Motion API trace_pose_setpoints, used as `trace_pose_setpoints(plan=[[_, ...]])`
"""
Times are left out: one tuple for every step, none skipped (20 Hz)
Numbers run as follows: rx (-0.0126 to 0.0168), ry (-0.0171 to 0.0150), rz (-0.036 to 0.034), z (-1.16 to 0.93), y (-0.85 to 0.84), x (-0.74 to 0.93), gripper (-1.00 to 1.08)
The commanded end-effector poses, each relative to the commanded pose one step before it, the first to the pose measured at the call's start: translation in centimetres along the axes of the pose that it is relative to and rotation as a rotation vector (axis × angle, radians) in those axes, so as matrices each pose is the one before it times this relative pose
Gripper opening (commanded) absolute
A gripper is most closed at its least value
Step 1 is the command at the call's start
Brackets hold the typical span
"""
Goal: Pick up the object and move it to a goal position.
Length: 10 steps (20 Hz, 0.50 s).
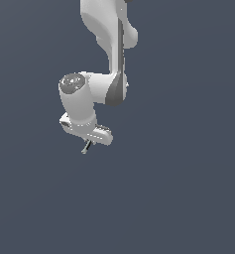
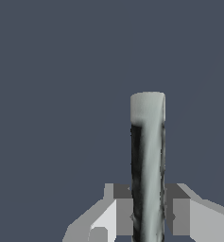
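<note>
Rod (image 1: pixel 86 146) is seen in the exterior view jutting down below the gripper (image 1: pixel 89 142) against plain grey ground, and in the wrist view is clamped between both fingers (image 2: pixel 124 215), pale end outward.

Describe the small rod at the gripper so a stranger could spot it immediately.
Start at the big white robot arm against the flat slate-blue background and follow it down to its gripper. Between the fingers sticks out a thin grey rod with a dark streak and pale end, the only loose object visible.
</note>
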State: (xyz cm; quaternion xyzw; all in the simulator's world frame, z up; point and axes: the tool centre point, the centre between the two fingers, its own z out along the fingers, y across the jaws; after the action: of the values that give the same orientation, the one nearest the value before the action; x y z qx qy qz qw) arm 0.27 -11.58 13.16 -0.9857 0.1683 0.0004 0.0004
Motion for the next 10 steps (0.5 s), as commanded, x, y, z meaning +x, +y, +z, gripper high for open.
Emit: trace_pose_setpoints(plan=[[0.00025,0.00058,0.00019,-2.901,1.061,0.097,-1.00],[0.00000,0.00000,0.00000,-1.098,0.399,0.055,-1.00],[0.00000,0.00000,0.00000,-1.062,0.385,0.056,-1.00],[0.00000,0.00000,0.00000,-1.022,0.371,0.057,-1.00],[0.00000,0.00000,0.00000,-0.981,0.355,0.058,-1.00],[0.00000,0.00000,0.00000,-0.938,0.340,0.061,-1.00],[0.00000,0.00000,0.00000,-0.892,0.323,0.064,-1.00],[0.00000,0.00000,0.00000,-0.841,0.304,0.067,-1.00],[0.00000,0.00000,0.00000,-0.779,0.282,0.067,-1.00],[-0.00062,0.00029,-0.00003,-0.729,0.242,0.057,-1.00]])
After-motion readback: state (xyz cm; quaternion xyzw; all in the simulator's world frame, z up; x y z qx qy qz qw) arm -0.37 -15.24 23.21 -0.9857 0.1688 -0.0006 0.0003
